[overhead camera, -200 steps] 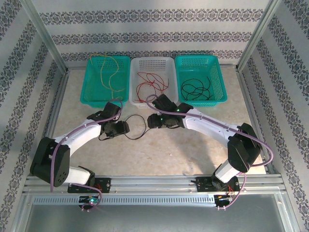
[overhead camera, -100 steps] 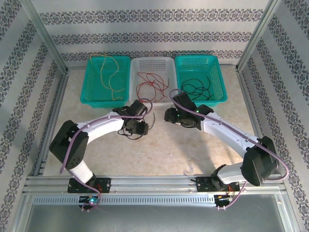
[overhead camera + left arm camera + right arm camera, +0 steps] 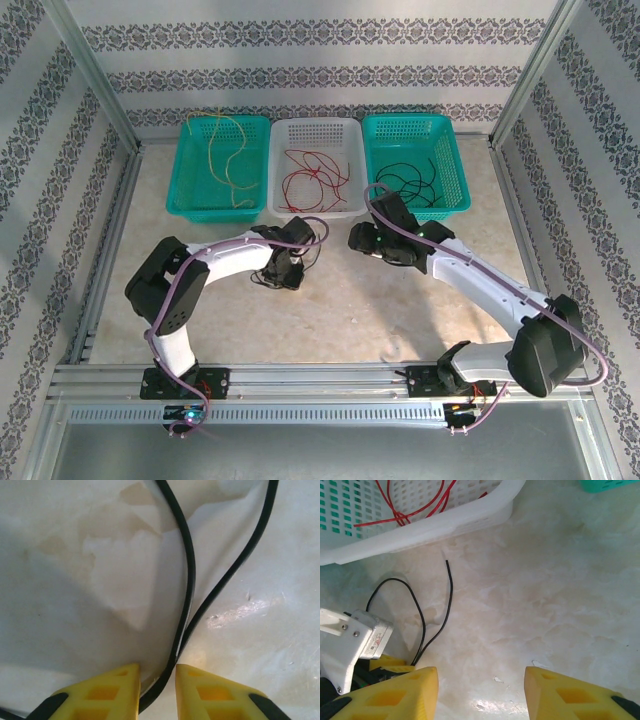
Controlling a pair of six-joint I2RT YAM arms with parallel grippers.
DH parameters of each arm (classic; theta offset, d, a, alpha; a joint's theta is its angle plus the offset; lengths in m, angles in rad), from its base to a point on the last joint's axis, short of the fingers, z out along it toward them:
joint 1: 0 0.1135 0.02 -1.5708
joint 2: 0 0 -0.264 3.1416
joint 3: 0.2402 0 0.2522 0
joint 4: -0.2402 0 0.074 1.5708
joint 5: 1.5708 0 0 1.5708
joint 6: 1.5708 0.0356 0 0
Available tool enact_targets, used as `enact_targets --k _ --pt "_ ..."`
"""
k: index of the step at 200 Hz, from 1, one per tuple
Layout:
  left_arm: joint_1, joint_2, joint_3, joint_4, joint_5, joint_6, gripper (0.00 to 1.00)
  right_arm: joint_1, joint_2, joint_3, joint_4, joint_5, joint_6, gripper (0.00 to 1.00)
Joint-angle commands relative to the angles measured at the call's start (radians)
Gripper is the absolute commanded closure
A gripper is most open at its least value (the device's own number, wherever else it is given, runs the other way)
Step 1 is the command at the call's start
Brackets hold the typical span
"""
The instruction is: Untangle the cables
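One black cable (image 3: 189,580) lay looped on the table (image 3: 75,605) just in front of the white basket (image 3: 470,515). Its strands converged between the fingers of your left hand (image 3: 157,682), which stood narrowly apart, not yet pinching it. Your right hand (image 3: 481,690) hovered nearby, half open, holding nothing.

The black cable (image 3: 191,580) slips between the yellow fingers (image 3: 110,695) of the left gripper (image 3: 157,692) and runs off the bottom edge of the left wrist view, so whether the pads pinch it cannot be told. Both its strands are also cut off at the top edge. Seen from above, that gripper's fingertips lie hidden beneath its own wrist. In the right wrist view, the white basket (image 3: 445,520) and a teal basket (image 3: 612,483) are cropped by the top edge.
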Motion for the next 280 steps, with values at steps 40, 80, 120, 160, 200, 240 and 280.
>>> enact_targets --k 40,80,120,160,200,240,280 --pt "-0.011 -0.11 0.021 -0.015 0.086 -0.017 1.0 -0.018 -0.062 0.01 0.0 -0.026 0.008 0.51" --pt "-0.011 -0.296 0.096 0.032 0.205 -0.053 1.0 -0.005 -0.073 0.044 0.04 -0.105 -0.014 0.48" --pt "-0.006 -0.406 0.162 0.081 0.281 -0.096 1.0 0.021 -0.07 0.115 0.09 -0.177 -0.005 0.41" --pt "0.034 -0.491 0.215 0.222 0.402 -0.199 1.0 0.025 -0.083 0.152 0.119 -0.185 -0.027 0.33" --pt "0.051 -0.503 0.326 0.356 0.487 -0.263 1.0 0.04 -0.115 0.134 0.163 -0.194 -0.052 0.28" --pt "0.051 -0.478 0.435 0.447 0.535 -0.307 1.0 0.082 -0.113 0.114 0.211 -0.185 -0.061 0.23" --pt "0.051 -0.477 0.436 0.549 0.564 -0.383 1.0 0.088 -0.065 0.151 0.243 -0.176 -0.08 0.21"
